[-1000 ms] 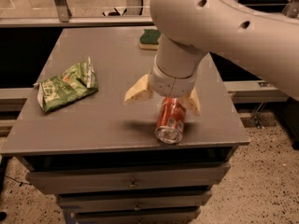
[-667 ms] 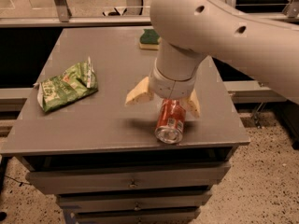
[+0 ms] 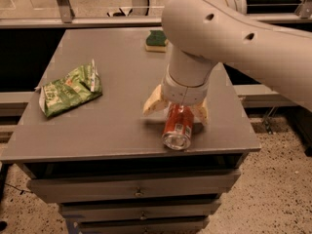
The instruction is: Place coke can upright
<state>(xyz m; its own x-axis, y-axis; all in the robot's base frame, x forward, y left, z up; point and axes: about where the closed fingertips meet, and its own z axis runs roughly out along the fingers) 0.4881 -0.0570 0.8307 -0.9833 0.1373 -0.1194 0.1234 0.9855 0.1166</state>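
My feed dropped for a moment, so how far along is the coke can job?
Done: the approach. The gripper is down at the coke can, near the front edge of the table. In hand: nothing yet; the can lies tilted, its silver end facing the camera, between the still open fingers. Left: grip and lift the can, stand it upright on the table and release it.

Dim, warm overhead light. Gripper (image 3: 177, 113) at lower center casts a soft shadow leftward on table (image 3: 117, 130). Mild glare on arm (image 3: 243, 38).
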